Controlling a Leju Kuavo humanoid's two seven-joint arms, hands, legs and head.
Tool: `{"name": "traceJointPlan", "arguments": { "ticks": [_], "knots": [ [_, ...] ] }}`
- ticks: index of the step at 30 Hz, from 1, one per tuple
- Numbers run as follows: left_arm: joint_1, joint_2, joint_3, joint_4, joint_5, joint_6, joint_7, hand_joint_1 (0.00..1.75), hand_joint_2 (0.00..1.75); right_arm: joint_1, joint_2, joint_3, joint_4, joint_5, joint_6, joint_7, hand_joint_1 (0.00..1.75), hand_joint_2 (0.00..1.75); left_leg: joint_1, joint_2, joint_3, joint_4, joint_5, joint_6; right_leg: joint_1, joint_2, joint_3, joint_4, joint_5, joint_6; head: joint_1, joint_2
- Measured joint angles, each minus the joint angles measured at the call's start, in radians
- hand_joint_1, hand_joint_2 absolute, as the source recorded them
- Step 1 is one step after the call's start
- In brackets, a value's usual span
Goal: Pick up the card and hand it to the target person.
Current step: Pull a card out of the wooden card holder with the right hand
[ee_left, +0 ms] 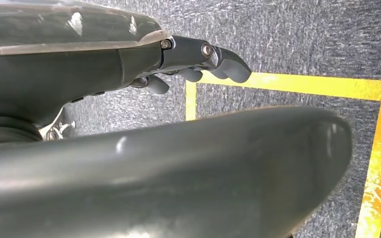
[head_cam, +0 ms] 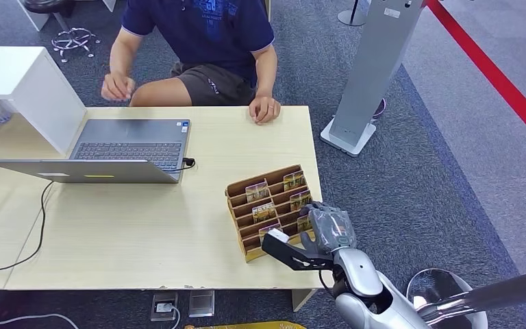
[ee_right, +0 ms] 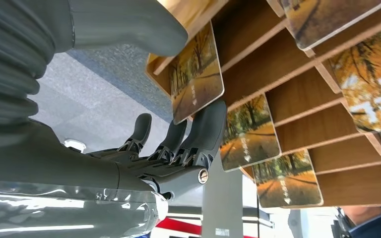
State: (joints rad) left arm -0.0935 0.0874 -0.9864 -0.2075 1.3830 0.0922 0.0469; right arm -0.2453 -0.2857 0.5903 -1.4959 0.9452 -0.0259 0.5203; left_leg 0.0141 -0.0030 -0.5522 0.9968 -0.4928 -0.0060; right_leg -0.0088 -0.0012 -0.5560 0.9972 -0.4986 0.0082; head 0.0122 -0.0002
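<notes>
Your robot's right hand (head_cam: 325,229) is at the near right corner of the wooden card rack (head_cam: 268,209), which stands on the pale wooden table (head_cam: 144,226). From the right wrist you can see the card (ee_right: 196,74) in the rack's nearest slot, with the thick thumb (ee_right: 129,25) on one side of it and a dark fingertip (ee_right: 209,124) touching its edge from the other; the other fingers are stretched out beside that one. You cannot tell from these pictures whether the card is truly pinched or only touched. More cards with the same autumn-tree picture sit in the slots further up the rack.

Your left hand (ee_left: 198,62) hangs over grey carpet (ee_left: 287,39) marked with yellow tape (ee_left: 297,84); its fingers are stretched out and hold nothing.

The person (head_cam: 198,41) in a dark blue shirt sits at the far side of the table, one hand (head_cam: 265,108) resting on the table edge and the other raised above it. An open laptop (head_cam: 109,154) lies on the table to the left of the rack, well apart from it
</notes>
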Motion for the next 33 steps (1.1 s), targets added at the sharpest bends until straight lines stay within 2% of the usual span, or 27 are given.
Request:
{"name": "traceJointPlan", "arguments": {
  "ticks": [19,22,27,33],
  "knots": [
    [0.0,0.0,-0.002,0.0,-0.009,-0.004,0.0,0.0,0.0,0.037,0.0,-0.034,-0.009,0.019,-0.019,-0.008,0.88,1.75,0.0,0.0,0.0,0.0,0.0,0.0,0.0,0.0,0.0,0.0,0.0,0.0,0.0,0.0],
    [0.0,0.0,-0.002,0.0,-0.009,-0.006,0.0,0.0,0.0,0.038,0.0,-0.035,-0.014,0.02,-0.029,-0.013,0.96,1.75,0.0,0.0,0.0,0.0,0.0,0.0,0.0,0.0,0.0,0.0,0.0,0.0,0.0,0.0],
    [0.0,0.0,-0.002,0.0,-0.01,-0.006,-0.001,0.0,0.0,0.039,0.0,-0.041,-0.017,0.021,-0.039,-0.02,1.27,1.75,0.0,0.0,0.0,0.0,0.0,0.0,0.0,0.0,0.0,0.0,0.0,0.0,0.0,0.0],
    [0.0,0.0,-0.004,0.0,-0.012,-0.007,-0.001,0.0,0.0,0.041,0.0,-0.049,-0.02,0.02,-0.046,-0.022,1.34,1.75,0.0,0.0,0.0,0.0,0.0,0.0,0.0,0.0,0.0,0.0,0.0,0.0,0.0,0.0]
  ]
}}
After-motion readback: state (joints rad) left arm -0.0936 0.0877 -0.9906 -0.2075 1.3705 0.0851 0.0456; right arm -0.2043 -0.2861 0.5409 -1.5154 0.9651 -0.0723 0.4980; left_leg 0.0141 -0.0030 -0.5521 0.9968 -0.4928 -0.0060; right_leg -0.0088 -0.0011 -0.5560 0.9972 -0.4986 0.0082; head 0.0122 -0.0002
